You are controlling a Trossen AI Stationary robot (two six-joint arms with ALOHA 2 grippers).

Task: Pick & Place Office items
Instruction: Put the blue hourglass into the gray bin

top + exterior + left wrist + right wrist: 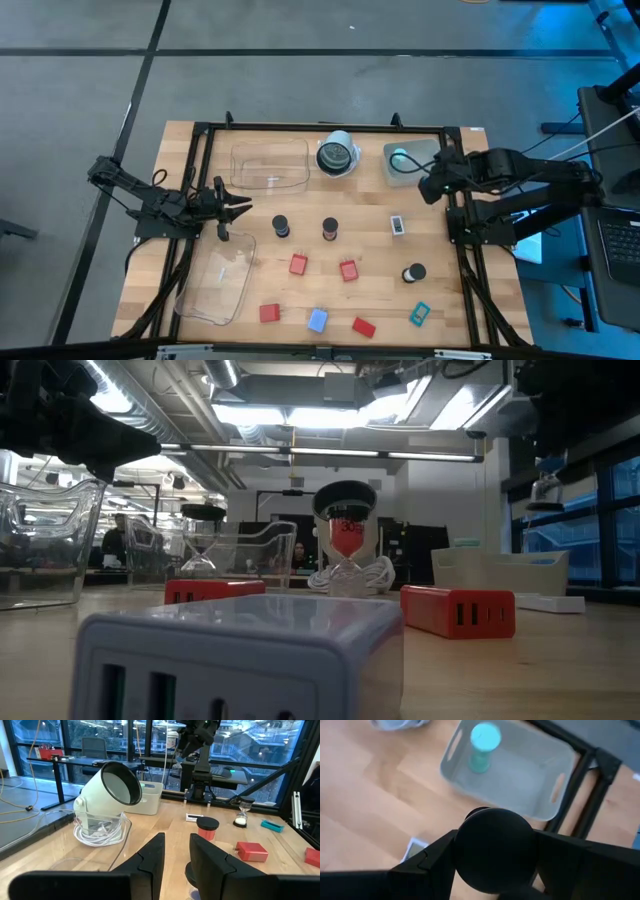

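Fingertips of the right gripper (492, 852) lying hidden behind the round black-capped hourglass (495, 851) clamped between them, above the table's far right corner near the grey bin (520, 780) holding a teal hourglass (482, 747). Left gripper (175, 855) hovering with jaws nearly closed on nothing, beside a clear tray (270, 165). Remaining office items (348, 270) sitting scattered across the table's near half.
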